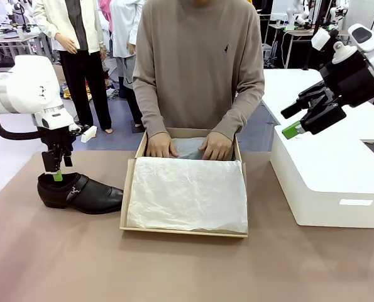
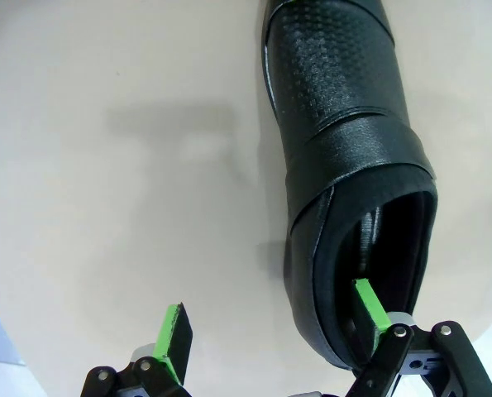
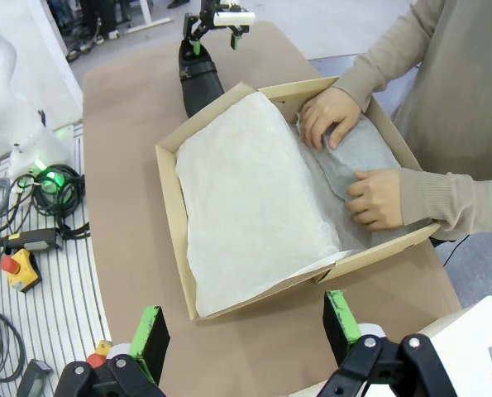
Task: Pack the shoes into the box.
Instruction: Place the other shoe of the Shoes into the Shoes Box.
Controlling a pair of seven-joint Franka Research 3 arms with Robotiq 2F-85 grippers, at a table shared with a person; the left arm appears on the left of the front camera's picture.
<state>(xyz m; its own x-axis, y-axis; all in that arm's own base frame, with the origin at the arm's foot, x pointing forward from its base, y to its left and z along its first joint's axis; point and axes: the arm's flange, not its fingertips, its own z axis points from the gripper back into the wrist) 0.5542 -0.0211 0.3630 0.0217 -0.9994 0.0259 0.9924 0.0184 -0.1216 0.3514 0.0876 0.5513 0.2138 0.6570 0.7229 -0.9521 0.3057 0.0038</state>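
Note:
One glossy black shoe [image 1: 80, 192] lies on the brown table left of the cardboard box [image 1: 129, 189], toe towards the box. My left gripper [image 1: 56, 170] stands open at its heel. In the left wrist view one green pad [image 2: 370, 304] is inside the shoe [image 2: 345, 132] opening and the other pad [image 2: 173, 329] is outside over the table. White tissue [image 1: 187, 192] covers the box floor. The person's hands [image 1: 217, 148] press on a tissue-wrapped lump at the far end; the second shoe is hidden. My right gripper [image 1: 300, 119] hangs open and empty, high at the right.
A large white rounded box [image 1: 328, 182] sits on the table under my right gripper. Right wrist view: the cardboard box [image 3: 169, 190], the shoe [image 3: 198, 83], cables and an emergency-stop button [image 3: 18, 265] on the floor beyond the table edge. Clothed mannequins stand behind.

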